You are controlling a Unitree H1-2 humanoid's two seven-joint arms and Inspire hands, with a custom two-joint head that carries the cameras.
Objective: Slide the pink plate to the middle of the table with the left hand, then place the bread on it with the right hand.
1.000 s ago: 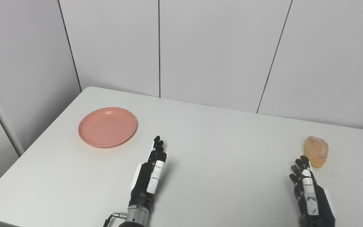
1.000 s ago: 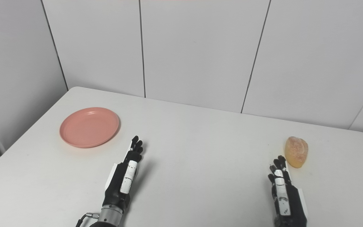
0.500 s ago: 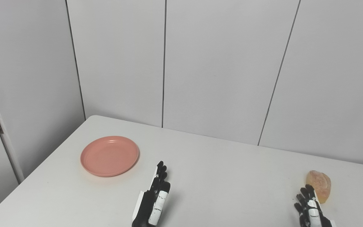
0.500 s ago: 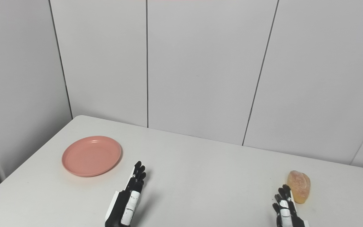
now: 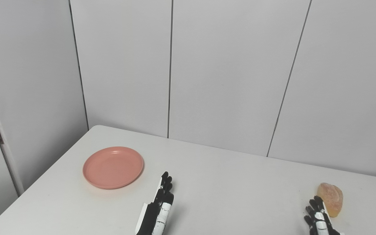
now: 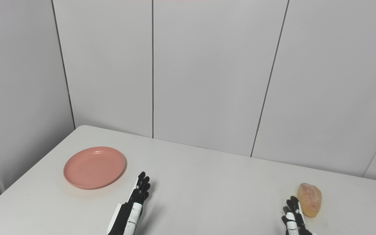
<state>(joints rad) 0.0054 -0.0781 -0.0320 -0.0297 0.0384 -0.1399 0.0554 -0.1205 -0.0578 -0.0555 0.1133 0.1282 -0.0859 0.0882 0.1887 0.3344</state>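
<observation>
Pink plate far left, bread beside right hand, left hand, fingers straight, empty

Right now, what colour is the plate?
Pink, a plain salmon shade, no pattern. The plate shows best in the left eye view.

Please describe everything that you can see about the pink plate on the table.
The pink plate is round and shallow, with a low raised rim and a flat inside, and it looks like matte plastic. It is empty and lies flat, right side up, on the white table, on its left part near the far corner. Nothing touches it: the left hand is nearer the camera and to its right, apart from it, and the bread lies far away at the right.
</observation>
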